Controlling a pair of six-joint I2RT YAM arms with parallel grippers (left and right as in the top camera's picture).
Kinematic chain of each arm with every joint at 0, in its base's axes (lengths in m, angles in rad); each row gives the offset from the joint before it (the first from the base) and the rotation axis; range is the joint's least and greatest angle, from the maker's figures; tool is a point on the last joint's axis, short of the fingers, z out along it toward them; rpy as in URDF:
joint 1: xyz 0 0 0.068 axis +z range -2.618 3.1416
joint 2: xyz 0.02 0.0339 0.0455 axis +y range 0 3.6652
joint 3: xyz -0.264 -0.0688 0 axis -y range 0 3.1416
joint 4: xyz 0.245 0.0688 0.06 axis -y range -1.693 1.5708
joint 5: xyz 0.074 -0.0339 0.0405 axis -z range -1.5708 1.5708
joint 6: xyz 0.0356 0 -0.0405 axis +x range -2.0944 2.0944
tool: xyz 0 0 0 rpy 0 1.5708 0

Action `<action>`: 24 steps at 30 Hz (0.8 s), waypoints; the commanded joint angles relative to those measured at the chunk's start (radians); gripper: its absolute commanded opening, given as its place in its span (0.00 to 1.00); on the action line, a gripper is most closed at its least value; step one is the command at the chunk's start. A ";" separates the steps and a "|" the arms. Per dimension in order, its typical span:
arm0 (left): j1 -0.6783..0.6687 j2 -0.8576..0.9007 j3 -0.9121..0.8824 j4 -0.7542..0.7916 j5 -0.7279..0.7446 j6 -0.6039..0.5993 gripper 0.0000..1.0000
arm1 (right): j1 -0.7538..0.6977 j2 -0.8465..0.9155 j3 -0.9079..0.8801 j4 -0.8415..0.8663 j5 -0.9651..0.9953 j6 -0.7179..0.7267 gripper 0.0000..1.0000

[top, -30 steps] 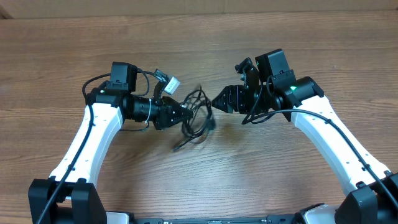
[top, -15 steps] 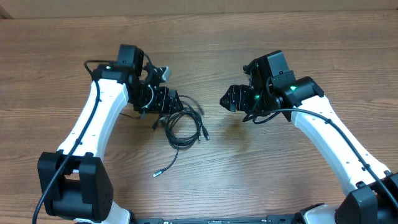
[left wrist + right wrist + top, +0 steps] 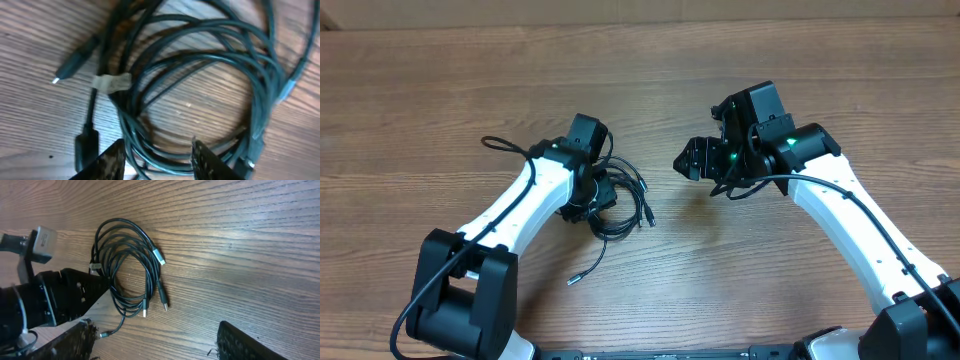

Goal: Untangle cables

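Bare tabletop (image 3: 700, 240) right of the cables (image 3: 262, 95) — left hand (image 3: 157, 162) over their left side.

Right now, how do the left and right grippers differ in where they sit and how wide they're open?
The left gripper is low over the cables, its fingers straddling several strands; the right gripper hangs apart from them over the table. The left's gap looks narrower than the right's wide spread. Both are open; neither grips a cable.
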 commanded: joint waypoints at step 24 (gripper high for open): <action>0.071 0.087 -0.058 0.122 -0.137 -0.038 0.04 | -0.002 -0.002 0.001 0.003 0.019 0.000 0.76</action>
